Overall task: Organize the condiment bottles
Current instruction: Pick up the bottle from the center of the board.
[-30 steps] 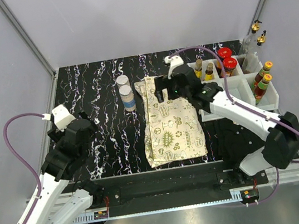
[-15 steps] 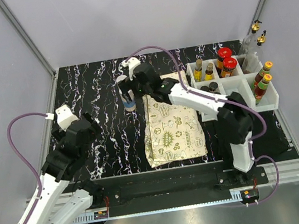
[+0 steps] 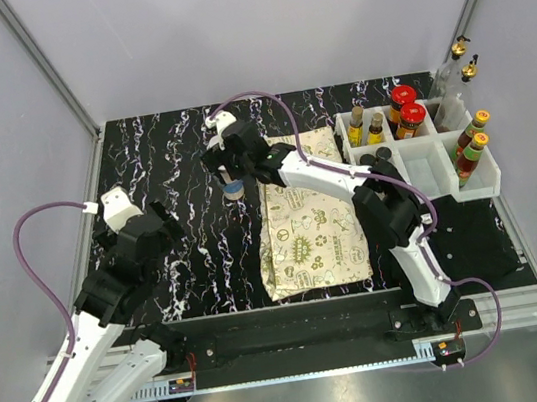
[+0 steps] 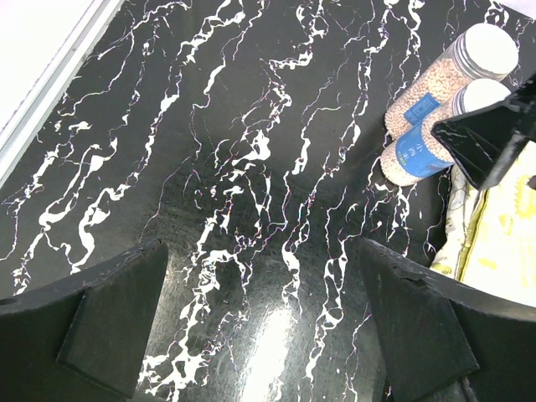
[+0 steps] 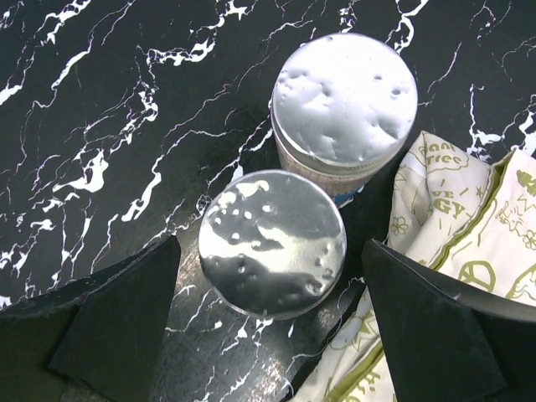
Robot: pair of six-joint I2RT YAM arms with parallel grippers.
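Two clear white-capped jars stand side by side left of the cloth; one shows in the top view (image 3: 233, 188), the other is under my right gripper (image 3: 225, 162). In the right wrist view that gripper (image 5: 271, 272) is open above them, its fingers either side of the nearer jar's cap (image 5: 272, 243), with the second jar (image 5: 343, 96) just beyond. My left gripper (image 3: 156, 228) is open and empty (image 4: 264, 297) over bare table; both jars (image 4: 419, 146) show at its upper right. Several other bottles (image 3: 403, 97) stand in the white bins (image 3: 426, 169).
A cream patterned cloth (image 3: 313, 225) lies mid-table, touching the jars' right side (image 5: 469, 209). Two clear gold-topped bottles (image 3: 461, 56) stand in the bins at the far right. The black marbled tabletop (image 3: 161, 156) spreads left of the jars.
My right arm has swung left from above the cloth near the bins to over the two white-capped jars. My left arm has barely moved.
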